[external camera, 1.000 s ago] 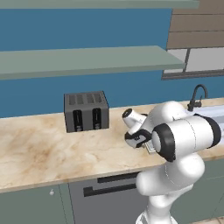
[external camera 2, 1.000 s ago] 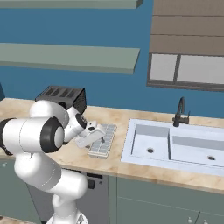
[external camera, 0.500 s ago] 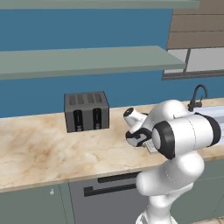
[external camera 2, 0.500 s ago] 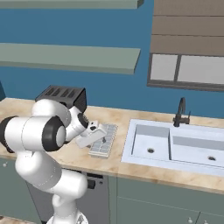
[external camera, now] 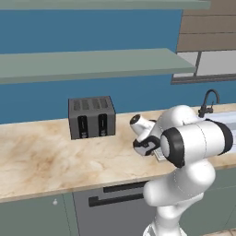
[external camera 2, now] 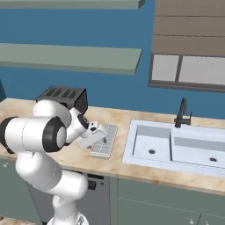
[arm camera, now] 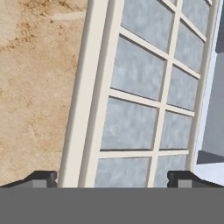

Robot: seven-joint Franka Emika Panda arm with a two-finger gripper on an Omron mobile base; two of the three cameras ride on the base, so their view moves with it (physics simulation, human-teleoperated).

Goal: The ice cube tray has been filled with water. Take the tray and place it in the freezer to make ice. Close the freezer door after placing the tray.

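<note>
Fingers (arm camera: 41, 178) spread wide, straddling the ice cube tray (arm camera: 144, 100) flat on the surface (arm camera: 30, 87), sink (external camera 2: 176, 147) at its 3 o'clock, lined up to pinch it.

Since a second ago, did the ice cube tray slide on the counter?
No. The ice cube tray lies in the same spot beside the sink, in front of the toaster; the open fingers haven't closed on it.
</note>
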